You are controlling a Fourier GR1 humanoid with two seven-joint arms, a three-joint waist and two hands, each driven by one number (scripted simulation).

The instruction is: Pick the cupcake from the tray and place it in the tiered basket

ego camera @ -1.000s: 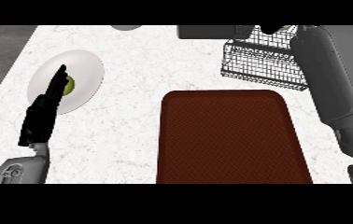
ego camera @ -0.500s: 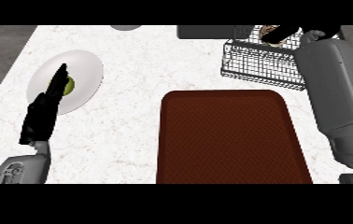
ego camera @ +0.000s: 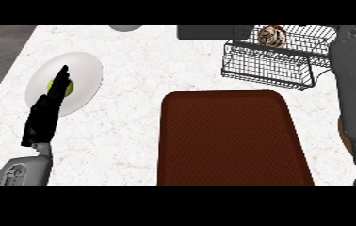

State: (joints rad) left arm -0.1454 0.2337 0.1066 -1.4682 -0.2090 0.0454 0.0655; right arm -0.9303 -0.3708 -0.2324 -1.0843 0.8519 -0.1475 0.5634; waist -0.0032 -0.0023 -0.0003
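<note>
The cupcake (ego camera: 271, 36), with a pale swirled top, sits in the upper tier of the black wire tiered basket (ego camera: 272, 60) at the back right. No hand touches it. The dark red-brown tray (ego camera: 230, 140) lies in the middle right of the counter with nothing on it. Only my right grey forearm (ego camera: 345, 74) shows along the right edge, beside the basket; its hand is out of the picture. My left hand (ego camera: 44, 113) rests at the left with straight fingers pointing up over a white plate (ego camera: 82, 74).
The white plate holds a small green thing (ego camera: 54, 84), partly hidden by my left fingers. A dark grey block (ego camera: 207, 32) and a round grey item (ego camera: 125, 28) sit at the counter's back edge. White speckled counter (ego camera: 132, 126) lies between plate and tray.
My right hand, over the basket's top a moment ago, has pulled away to the right and out of the picture. The cupcake now shows uncovered in the basket. The left hand stayed still.
</note>
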